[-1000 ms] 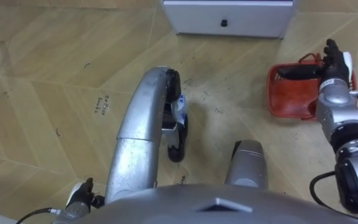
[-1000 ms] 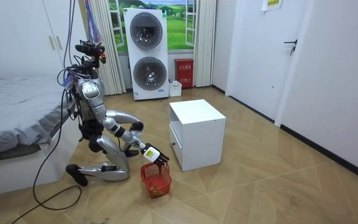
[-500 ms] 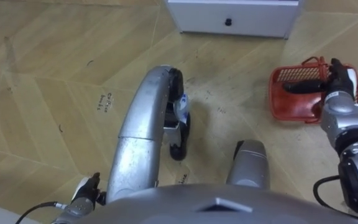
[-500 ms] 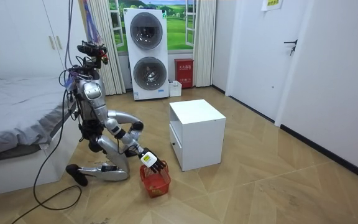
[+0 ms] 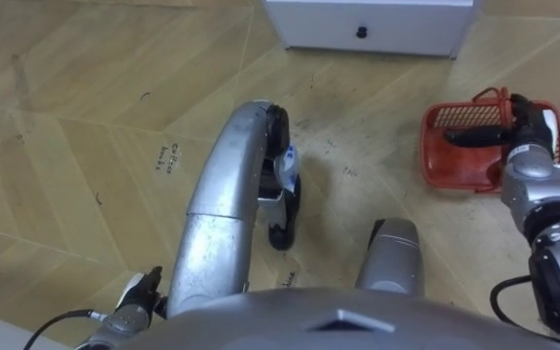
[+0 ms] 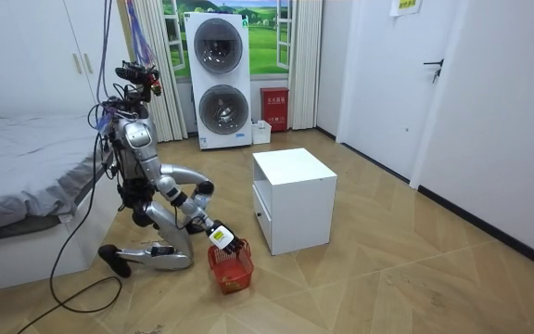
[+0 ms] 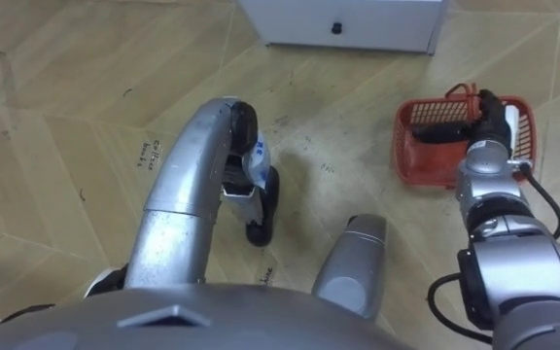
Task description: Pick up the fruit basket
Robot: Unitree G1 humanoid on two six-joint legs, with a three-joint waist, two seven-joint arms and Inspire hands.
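Here, in the left eye view, the red fruit basket (image 5: 455, 160) sits on the wooden floor (image 5: 86, 117), with the right hand (image 5: 529, 124) over its far right corner. The hand's black thumb (image 5: 474, 136) lies across the opening and runs away from the fingers toward the opposite wall. The fingertips dip to the rim near the red handle, but I cannot tell whether they are curled round it or merely laid on it. A white cabinet (image 5: 367, 24) stands beyond the fingers, well apart from them. The left hand (image 5: 136, 297) shows at the lower left, too small to tell how its fingers are set.

In the room view the robot kneels on the floor between the bed (image 6: 17, 176) and the cabinet, its right arm stretched down. The basket lies directly under the fingers, just beside the cabinet's front corner.

In the right eye view the basket's far wall looks like open plastic lattice, and no fruit can be made out inside.

It should therefore be light and fairly stiff, though thin walls may flex if squeezed. The handle looks like the proper hold. It should be taken near its middle, since a hold at the end would likely let the basket swing and tilt.
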